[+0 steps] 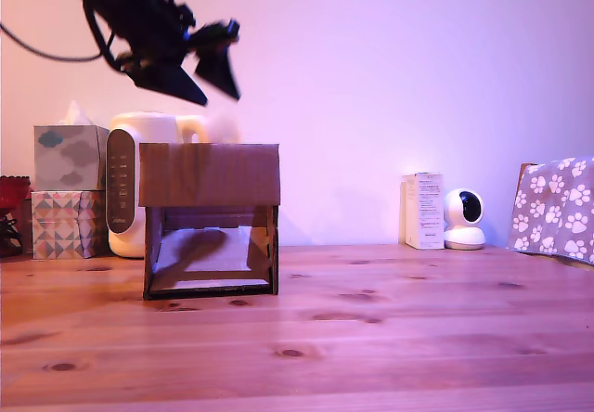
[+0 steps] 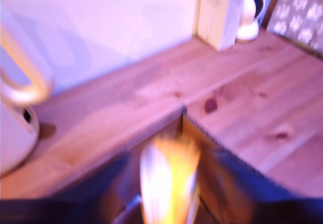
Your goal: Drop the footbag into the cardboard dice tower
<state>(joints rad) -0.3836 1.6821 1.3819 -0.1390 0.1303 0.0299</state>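
A black robot gripper [image 1: 209, 70] is hanging in the air above the cardboard dice tower [image 1: 210, 176], which is standing on a wooden bench [image 1: 371, 338] toward the exterior view's left. Its two dark fingers [image 1: 220, 67] are pointing downward and sitting spread apart with open space between them. In the wrist view, the footbag [image 2: 169, 181] is appearing as a blurred streak of orange-yellow and white, free of the fingers and over the open top of the tower; the blur is hiding its exact position. Behind the tower a cream appliance [image 1: 130, 175] and two stacked tissue boxes [image 1: 67, 189] are standing. On the exterior view's right, a white carton [image 1: 424, 211], a small white camera [image 1: 463, 219] and a paw-print cloth [image 1: 557, 210] are resting near the wall.
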